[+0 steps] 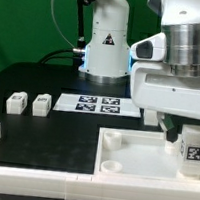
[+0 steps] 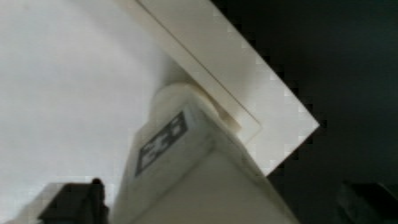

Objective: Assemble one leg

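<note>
White plastic with a black-and-white tag on one face, the leg point(image 1: 191, 147) stands upright at the exterior view's right, against the corner of the white tray part point(image 1: 130, 173). The wrist view alone shows the contact: the leg's rounded end meets the tray part's raised rim where two edges join. It also shows the gripper point(image 2: 217, 205) straddling the leg, one dark finger point(image 2: 71, 203) on each side. Whether the pads press on the leg cannot be told. The exterior view hides the fingers behind the arm's bulky white wrist, but it alone shows two spare legs point(image 1: 15, 101) lying well apart from the tray part on the black table point(image 1: 44, 132), with the marker board point(image 1: 99, 104) beside them.
</note>
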`<state>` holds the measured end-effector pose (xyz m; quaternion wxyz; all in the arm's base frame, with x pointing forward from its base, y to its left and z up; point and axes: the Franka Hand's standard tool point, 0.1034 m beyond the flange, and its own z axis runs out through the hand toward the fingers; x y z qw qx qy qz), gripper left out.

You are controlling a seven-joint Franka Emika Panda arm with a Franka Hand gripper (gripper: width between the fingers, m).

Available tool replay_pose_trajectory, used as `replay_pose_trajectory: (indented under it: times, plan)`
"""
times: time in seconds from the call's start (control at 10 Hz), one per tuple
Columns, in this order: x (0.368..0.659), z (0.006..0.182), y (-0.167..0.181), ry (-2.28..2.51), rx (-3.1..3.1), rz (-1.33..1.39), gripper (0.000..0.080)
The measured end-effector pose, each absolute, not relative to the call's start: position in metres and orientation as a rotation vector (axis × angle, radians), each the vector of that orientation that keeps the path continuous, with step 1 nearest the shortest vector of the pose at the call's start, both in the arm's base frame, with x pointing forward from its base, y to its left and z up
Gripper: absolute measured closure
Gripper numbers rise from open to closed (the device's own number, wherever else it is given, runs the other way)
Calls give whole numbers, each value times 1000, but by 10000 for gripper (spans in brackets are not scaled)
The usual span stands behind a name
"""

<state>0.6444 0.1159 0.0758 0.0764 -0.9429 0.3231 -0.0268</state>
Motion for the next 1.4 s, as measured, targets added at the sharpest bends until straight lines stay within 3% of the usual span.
replay_pose_trajectory:
  times: [0.4,0.5,0.6,0.7,0.8,0.9,1.4]
  plan:
    - [639,72,118,6,-3073,-92,151]
    - [639,72,119,172,-3059,-88,286]
    - [639,72,119,157,-3062,-88,286]
    - [639,72,120,278,-3045,-81,423]
    - [639,72,120,459,-3018,-72,506]
    - [639,72,119,554,-3000,-68,506]
    - [642,69,118,1958,-2312,74,506]
